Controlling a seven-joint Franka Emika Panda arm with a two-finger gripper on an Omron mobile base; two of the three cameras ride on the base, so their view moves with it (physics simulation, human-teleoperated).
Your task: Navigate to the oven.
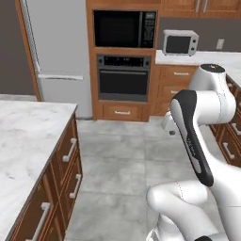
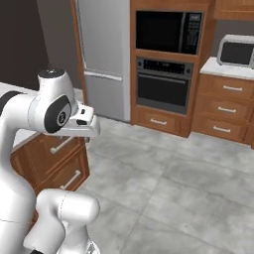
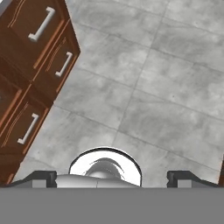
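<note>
The oven [image 1: 124, 77] sits ahead across the tiled floor [image 1: 122, 155], built into wood beneath the black microwave [image 1: 124, 29]. It is fixed and rigid, with a probably fragile glass door; grasp its grey bar handle. The tool [image 3: 112, 179] hangs spread, empty.

The glossy white jointed robot arm [image 1: 207, 141] is built from thick rounded segments, smooth like moulded plastic; a long black curved panel [image 1: 193, 136] runs along one link in the left base view and carries small pale lettering, too small to read; a flat dark grey round cap [image 2: 52, 73] closes the top joint; a black disc with a small light mark [image 2: 58, 115] sits on its side.
</note>
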